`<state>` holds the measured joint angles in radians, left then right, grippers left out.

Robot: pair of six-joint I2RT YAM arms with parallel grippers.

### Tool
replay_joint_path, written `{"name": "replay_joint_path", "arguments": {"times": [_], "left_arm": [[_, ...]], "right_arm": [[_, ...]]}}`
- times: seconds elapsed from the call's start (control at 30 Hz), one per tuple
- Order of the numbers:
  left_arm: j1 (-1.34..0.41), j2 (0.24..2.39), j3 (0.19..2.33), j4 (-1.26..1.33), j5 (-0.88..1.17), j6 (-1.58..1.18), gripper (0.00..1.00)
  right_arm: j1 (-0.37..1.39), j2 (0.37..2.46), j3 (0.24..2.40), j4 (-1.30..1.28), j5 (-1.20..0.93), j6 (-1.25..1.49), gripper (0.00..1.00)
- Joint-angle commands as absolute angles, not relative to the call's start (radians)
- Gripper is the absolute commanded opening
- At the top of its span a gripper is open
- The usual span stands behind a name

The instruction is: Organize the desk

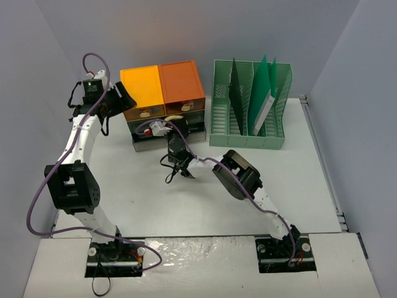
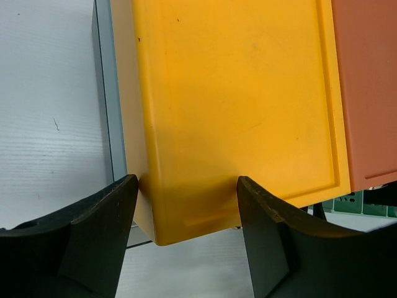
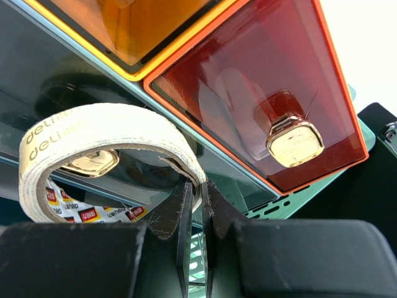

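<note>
The off-white desk [image 1: 298, 186] carries a drawer unit [image 1: 161, 84] with a yellow and an orange top at the back. My left gripper [image 1: 124, 98] is open at the unit's left end. In the left wrist view its fingers [image 2: 186, 186] straddle the near corner of the yellow top [image 2: 236, 105], holding nothing. My right gripper [image 1: 162, 130] is at the unit's front, shut on the rim of a white tape roll [image 3: 105, 133]. The gripper [image 3: 197, 186] holds the roll in front of a dark lower drawer [image 3: 37, 93], just below the red drawer [image 3: 260, 81].
A green slotted file rack [image 1: 248, 105] with upright green folders stands right of the drawer unit. The red drawer has a gold knob [image 3: 294, 139]. Another gold knob [image 3: 90, 162] shows through the roll. A white wall borders the desk's left side.
</note>
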<state>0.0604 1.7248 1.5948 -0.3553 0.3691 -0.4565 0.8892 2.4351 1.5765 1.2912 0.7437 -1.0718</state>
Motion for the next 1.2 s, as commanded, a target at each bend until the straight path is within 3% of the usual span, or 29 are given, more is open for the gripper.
{"name": "replay_joint_path", "arguments": {"times": [0.0, 0.13, 0.3, 0.6, 1.0, 1.17], "left_arm": [[0.041, 1.775, 1.571, -0.580, 0.339, -0.394, 0.60], [0.038, 1.784, 1.581, -0.580, 0.340, -0.397, 0.60], [0.037, 1.789, 1.585, -0.576, 0.339, -0.401, 0.60], [0.037, 1.781, 1.574, -0.574, 0.336, -0.402, 0.60], [0.037, 1.772, 1.551, -0.572, 0.331, -0.399, 0.60], [0.037, 1.765, 1.536, -0.560, 0.334, -0.402, 0.60]], "right_arm": [[0.830, 2.405, 1.564, 1.587, 0.759, -1.077, 0.00], [0.830, 2.381, 1.539, 1.552, 0.795, -1.027, 0.00], [0.838, 2.364, 1.533, 1.514, 0.850, -0.973, 0.17], [0.873, 2.293, 1.488, 1.451, 0.905, -0.862, 0.33], [0.890, 2.154, 1.559, 1.099, 0.916, -0.558, 0.72], [0.893, 2.130, 1.664, 0.919, 0.912, -0.478, 0.80]]}}
